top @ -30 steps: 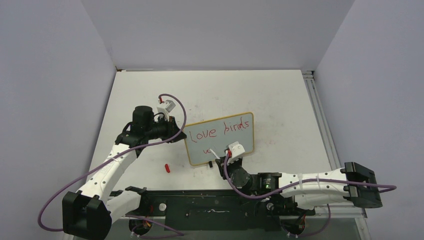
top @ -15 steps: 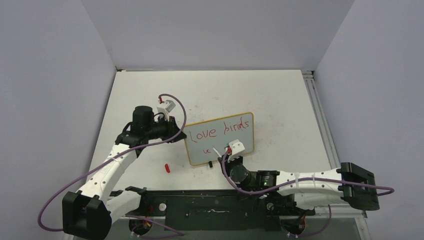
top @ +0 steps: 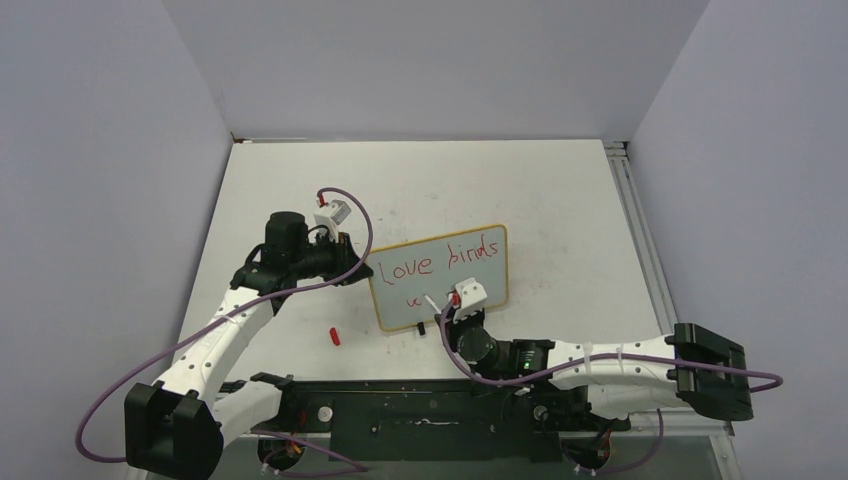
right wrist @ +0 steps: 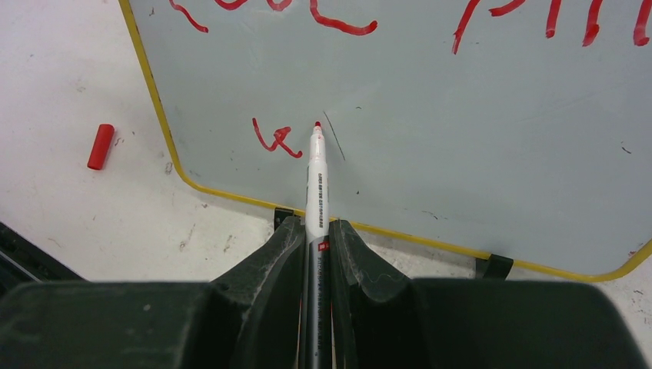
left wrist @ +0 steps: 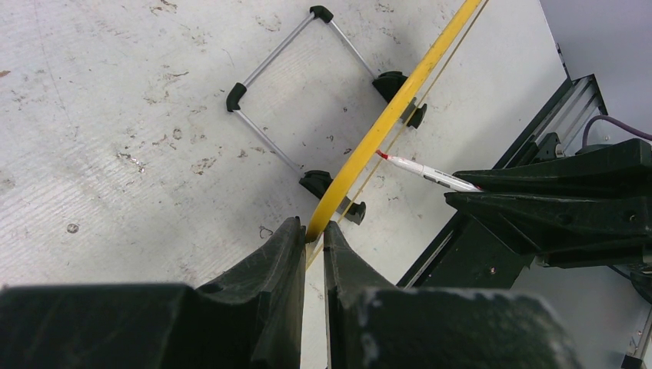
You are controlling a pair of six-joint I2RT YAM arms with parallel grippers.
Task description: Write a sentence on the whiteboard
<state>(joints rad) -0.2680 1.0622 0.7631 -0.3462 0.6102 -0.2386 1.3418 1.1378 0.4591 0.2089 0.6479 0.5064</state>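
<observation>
At the centre of the top external view, the whiteboard point(top: 440, 275) stands propped on the table point(top: 560, 190), with its written face turned toward the bottom of the frame. The sentence point(top: 442, 260) runs in red across the upper part of the board as "love birds"; below it, toward the lower left of the board, there is only one short red mark. The left gripper point(left wrist: 314, 229) is at the board's left edge. Its fingers are closed onto the thin yellow frame, with the frame edge pinched between the two tips. The right gripper point(right wrist: 315, 227) is at the lower edge of the board, in front of its face, with its fingers clamped on the barrel of a marker point(right wrist: 316, 173). The red tip of the marker points at the board face just to the right of the short red mark (contact with the surface cannot be confirmed). A red cap point(top: 335, 336) lies on the table to the lower left of the board, apart from it. In the left wrist view, a wire stand point(left wrist: 265, 138) with black feet rests on the table behind the board.
</observation>
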